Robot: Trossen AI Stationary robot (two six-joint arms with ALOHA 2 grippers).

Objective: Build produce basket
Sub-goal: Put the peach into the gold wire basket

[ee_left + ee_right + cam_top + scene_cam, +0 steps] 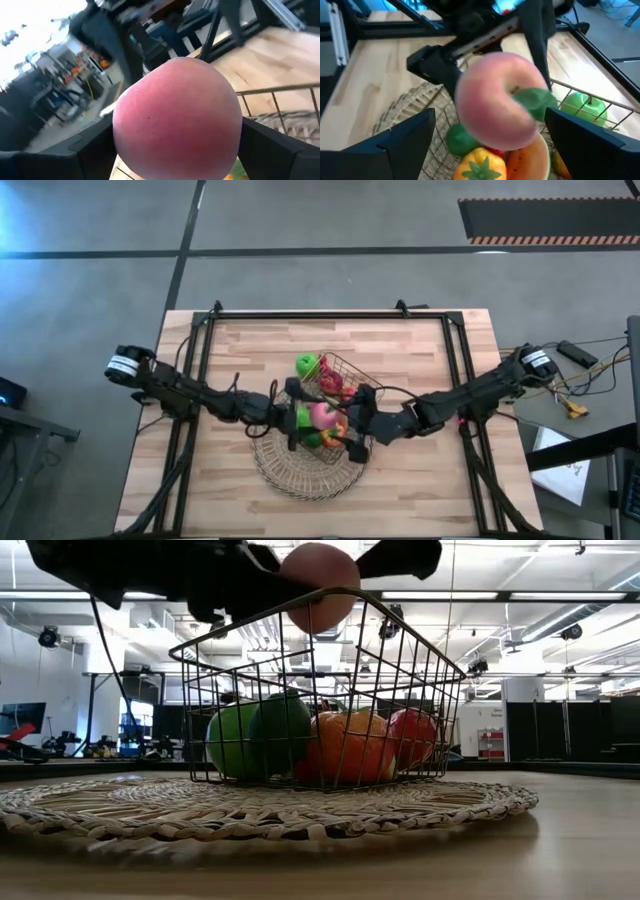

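Left gripper [300, 418] over the wire basket [400, 670], fingers [90, 150] spread wide and clamped on the pink peach [497, 102], held above the basket's rim. Right gripper [352, 420] just beside the peach, jaws fully apart, gripping nothing. Basket sits on the round woven mat [120, 810]. Inside basket: green apple [235, 740], bell pepper [350, 745], watermelon slice [527, 157].
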